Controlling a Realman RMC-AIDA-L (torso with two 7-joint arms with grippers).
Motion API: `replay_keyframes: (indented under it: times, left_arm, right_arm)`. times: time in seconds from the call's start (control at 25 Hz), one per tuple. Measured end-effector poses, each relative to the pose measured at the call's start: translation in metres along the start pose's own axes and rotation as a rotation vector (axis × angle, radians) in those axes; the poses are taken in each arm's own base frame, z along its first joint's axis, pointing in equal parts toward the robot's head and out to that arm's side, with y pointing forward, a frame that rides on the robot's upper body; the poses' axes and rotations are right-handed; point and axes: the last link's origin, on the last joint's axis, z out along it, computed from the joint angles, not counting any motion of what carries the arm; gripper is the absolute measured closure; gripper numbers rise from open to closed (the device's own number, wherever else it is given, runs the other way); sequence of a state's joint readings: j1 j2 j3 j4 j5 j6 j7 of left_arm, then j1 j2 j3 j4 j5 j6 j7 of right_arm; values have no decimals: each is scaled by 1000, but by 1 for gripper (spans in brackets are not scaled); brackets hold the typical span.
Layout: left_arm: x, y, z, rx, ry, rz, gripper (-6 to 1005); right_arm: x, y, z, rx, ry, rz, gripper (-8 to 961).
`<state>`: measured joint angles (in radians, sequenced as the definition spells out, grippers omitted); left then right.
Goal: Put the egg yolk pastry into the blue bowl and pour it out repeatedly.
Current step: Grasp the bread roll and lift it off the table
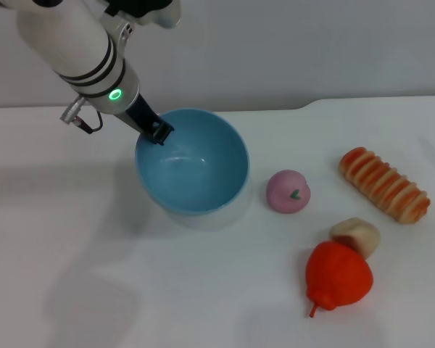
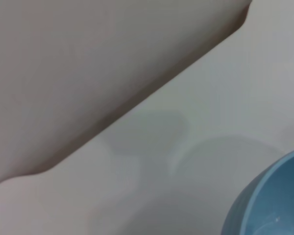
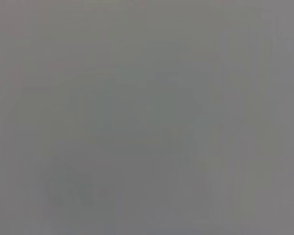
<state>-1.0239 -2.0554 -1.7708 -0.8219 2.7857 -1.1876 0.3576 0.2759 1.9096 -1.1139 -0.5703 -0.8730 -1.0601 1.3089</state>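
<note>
The blue bowl point(image 1: 194, 163) is held up above the white table, tipped so its opening faces forward and right, and its inside is empty. My left gripper point(image 1: 159, 133) is shut on the bowl's far left rim, one dark finger inside and one outside. The bowl's edge point(image 2: 269, 205) also shows in the left wrist view. The egg yolk pastry point(image 1: 357, 233), a pale beige lump, lies on the table to the right of the bowl, touching the red fruit in front of it. My right gripper is out of view, and the right wrist view is plain grey.
A pink ball with a green mark point(image 1: 288, 191) lies just right of the bowl. A red pear-shaped fruit point(image 1: 338, 277) sits in front of the pastry. A striped orange-and-cream bread roll point(image 1: 384, 184) lies at the far right. The table's back edge point(image 1: 290, 109) meets a grey wall.
</note>
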Motion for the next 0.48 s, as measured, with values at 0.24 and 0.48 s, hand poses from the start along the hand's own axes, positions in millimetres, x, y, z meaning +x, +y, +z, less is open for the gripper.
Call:
replay_keyframes:
  times: [0.24,0.48]
  left_arm:
    - [-8,0,7,-11,-23,-24,1000]
    - [-15,3,11,-29,-55,-46,999]
  right_arm:
    - [-14,6,24,7,202,-66,407]
    - [-27,27,55,2,363,-145,407]
